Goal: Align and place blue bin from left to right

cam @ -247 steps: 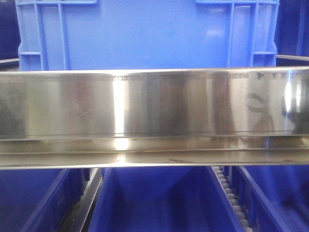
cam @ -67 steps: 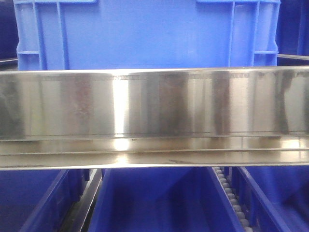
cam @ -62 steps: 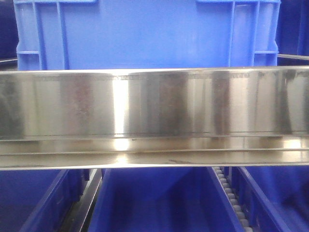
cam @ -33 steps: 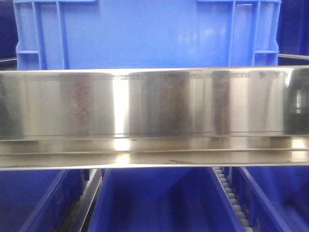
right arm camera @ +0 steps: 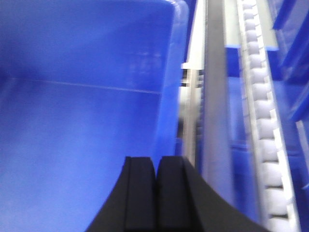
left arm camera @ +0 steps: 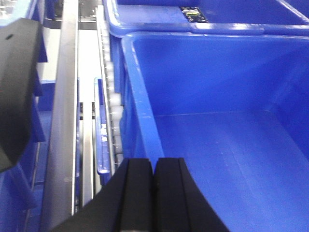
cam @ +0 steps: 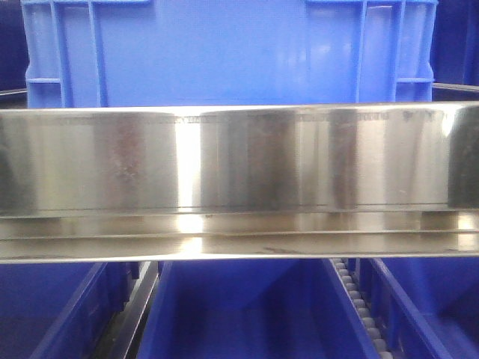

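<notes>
The blue bin (cam: pixel 224 52) is a large bright-blue crate with ribbed corners. It stands behind a steel rail and spans nearly the whole front view. In the left wrist view my left gripper (left arm camera: pixel 154 162) is shut, its black fingers pressed together right over the rim of the bin's (left arm camera: pixel 217 96) left wall. The right wrist view is blurred. There my right gripper (right arm camera: pixel 156 159) is also shut, at the bin's (right arm camera: pixel 72 96) right wall. The bin's inside is bare. Neither gripper shows in the front view.
A shiny steel rail (cam: pixel 239 164) crosses the front view, with darker blue bins (cam: pixel 239 314) below it. Roller tracks (left arm camera: pixel 112 111) (right arm camera: pixel 263 121) run along both sides of the bin. Another blue bin (left arm camera: pixel 203 14) sits right behind it. A black part (left arm camera: pixel 17 87) shows at the left.
The bin's right edge has crept slightly to the right in the front view. A dark reflection has stayed on the rail's right end.
</notes>
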